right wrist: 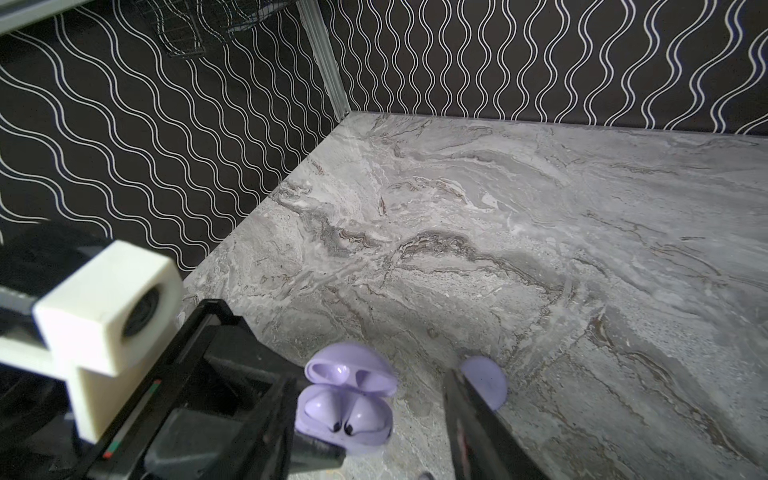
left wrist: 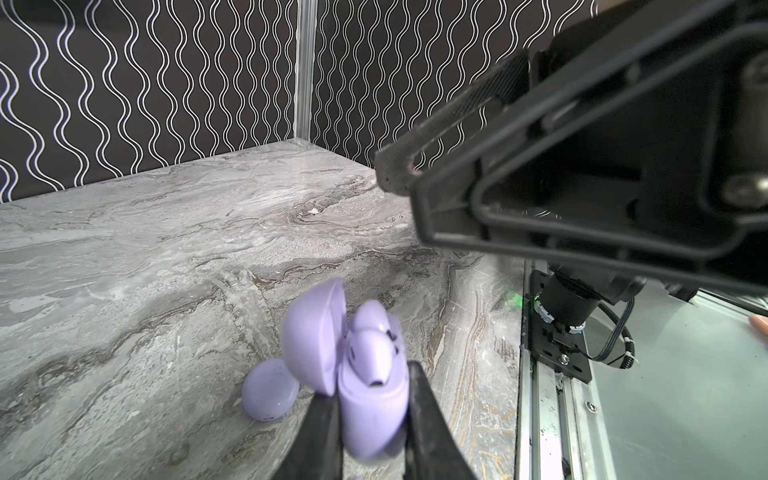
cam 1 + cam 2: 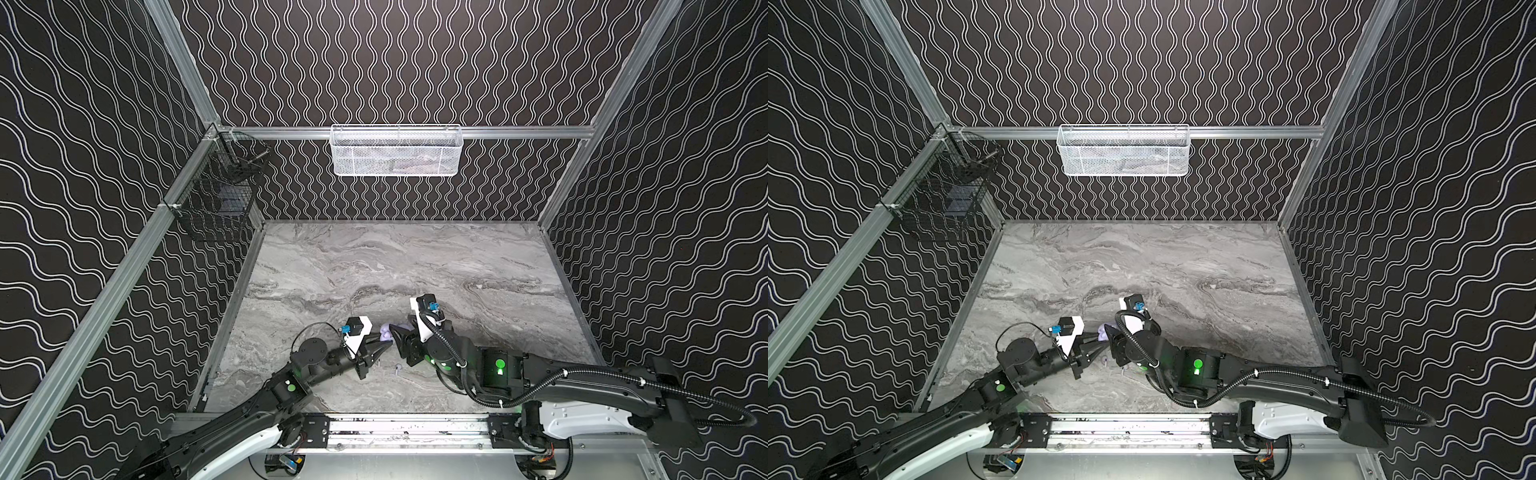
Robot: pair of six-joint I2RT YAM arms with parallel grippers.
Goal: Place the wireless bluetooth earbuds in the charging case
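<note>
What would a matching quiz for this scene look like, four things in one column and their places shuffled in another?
Things: 1 open charging case; 2 closed charging case; 3 white mesh basket; 4 black wire basket.
Places: A on the back rail; B on the marble table; C gripped in the left hand; D on the left side rail.
Pairs: 1-C; 2-B; 3-A; 4-D.

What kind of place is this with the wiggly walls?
Probably a robot testing booth: two robot arms work over a marble-look table, boxed in by metal-framed walls with a white basket hanging.
</note>
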